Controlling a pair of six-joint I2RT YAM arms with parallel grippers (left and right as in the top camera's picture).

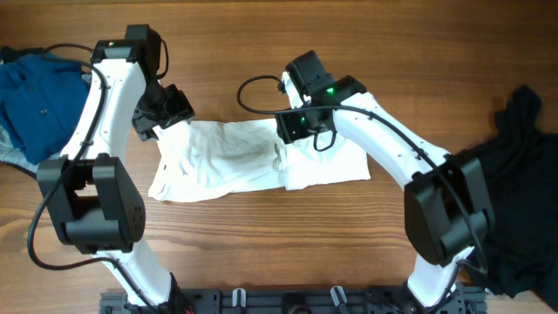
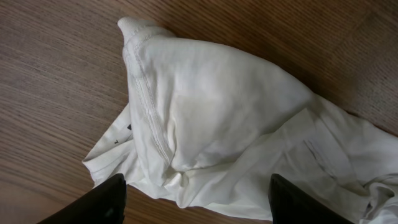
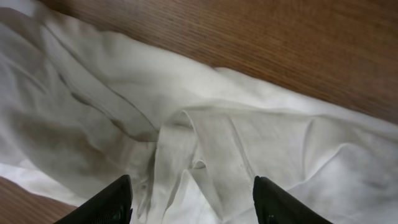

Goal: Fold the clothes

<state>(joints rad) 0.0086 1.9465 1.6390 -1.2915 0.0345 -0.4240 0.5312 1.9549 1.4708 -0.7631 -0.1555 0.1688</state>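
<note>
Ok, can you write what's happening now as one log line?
white shirt: crumpled on table | left jaws: open over its left end | right jaws: open over its middle

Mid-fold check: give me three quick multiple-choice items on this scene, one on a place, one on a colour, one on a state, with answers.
1. Where does the blue garment lie?
A. By the left arm, apart from the shirt
B. Under the shirt
C. On the floor

2. What colour is the garment beside the right arm?
A. Red
B. Yellow
C. Black

3. How is the left pincer?
A. Shut on the shirt
B. Open
C. Out of view

Answers: A, bare wood shows between the blue garment and the shirt; C, the black garment is dark throughout; B, the wrist view shows its fingers wide apart.
</note>
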